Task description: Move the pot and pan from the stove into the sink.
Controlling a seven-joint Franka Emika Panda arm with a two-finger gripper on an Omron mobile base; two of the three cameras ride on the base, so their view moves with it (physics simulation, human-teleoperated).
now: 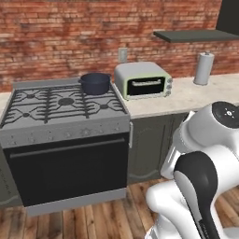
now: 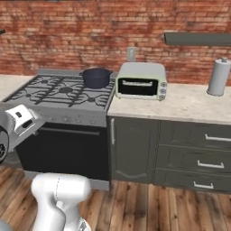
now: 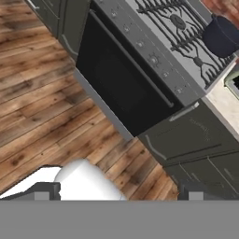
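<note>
- While the arm is folded low beside the range, its gripper points at the plank floor, jaws spread wide and grasping nothing, well apart from any cookware.
- A deep blue-grey pot sits on the stove's back right burner, just beside a grey-green toaster oven; likely the first thing to fetch.
- Beyond lie a pale speckled counter, a paper towel roll, dark drawers and a red brick wall.
</note>
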